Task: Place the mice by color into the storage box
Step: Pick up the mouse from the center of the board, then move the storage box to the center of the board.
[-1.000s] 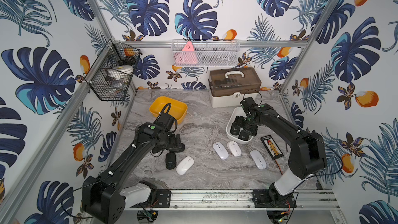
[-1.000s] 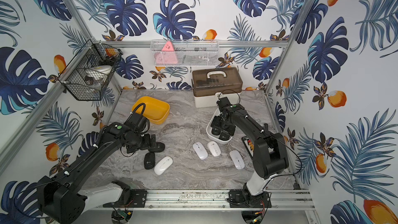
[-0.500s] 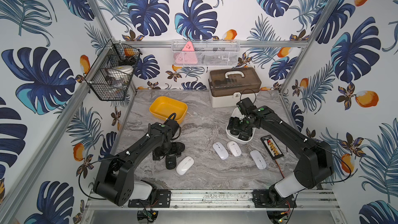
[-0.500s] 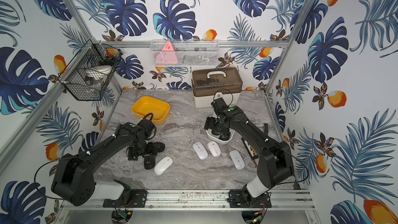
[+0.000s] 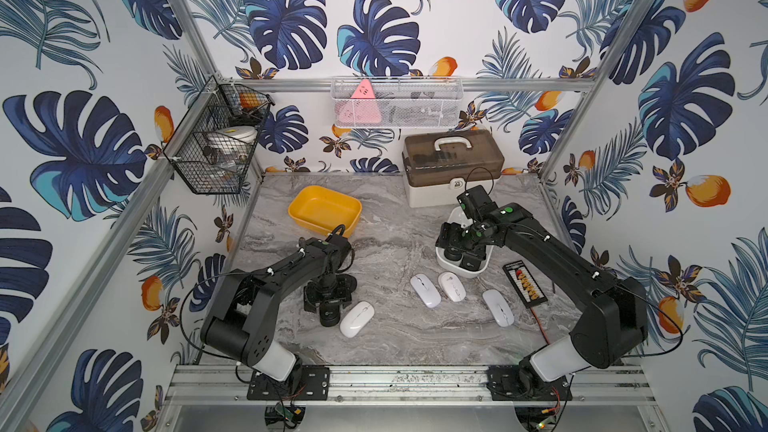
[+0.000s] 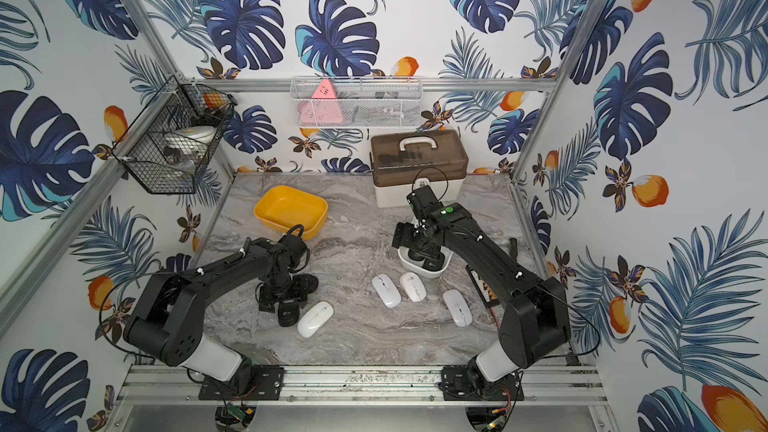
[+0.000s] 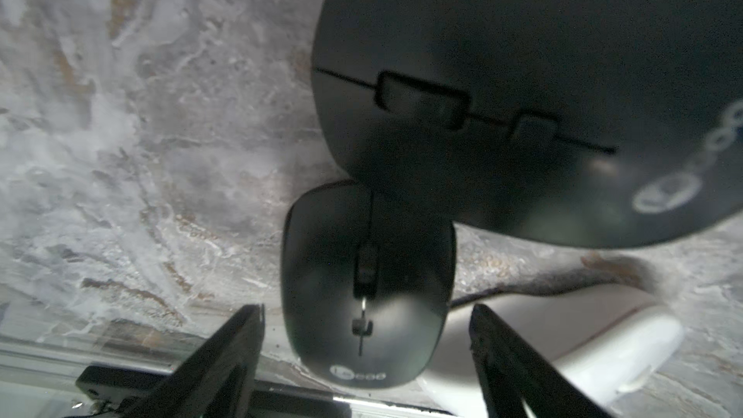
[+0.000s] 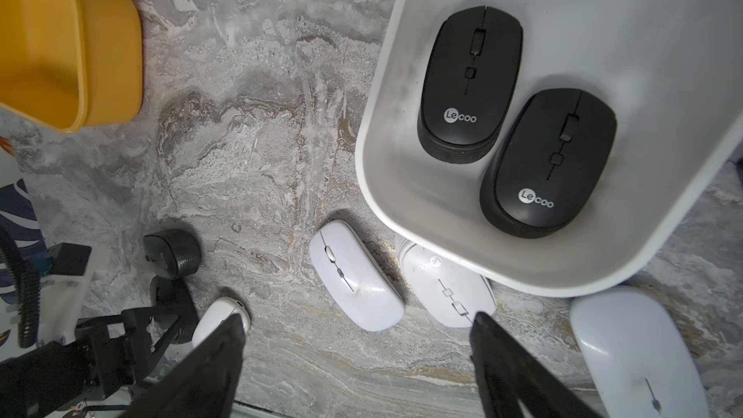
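Observation:
A black mouse (image 7: 368,287) lies on the marble table between the fingers of my left gripper (image 7: 366,307), which straddles it open, with gaps on both sides. In a top view this gripper (image 5: 328,305) covers only the far part of that mouse. A second black mouse (image 7: 522,94) lies just beyond it. A white mouse (image 5: 356,319) lies beside them. Three more white mice (image 5: 425,290) (image 5: 451,285) (image 5: 498,307) lie in front of the white box (image 5: 478,273). That box holds two black mice (image 8: 470,82) (image 8: 551,162). My right gripper (image 8: 358,317) hangs open and empty over the box's left edge. The yellow box (image 5: 324,211) is empty.
A brown-lidded case (image 5: 453,168) stands at the back, behind the white box. A black strip with orange buttons (image 5: 525,284) lies to the right of the white mice. A black wire basket (image 5: 216,139) and a white mesh basket (image 5: 395,103) hang on the walls.
My left gripper has dropped down over the black mouse and its jaws have narrowed. My right gripper has shifted slightly left over the white box, still open.

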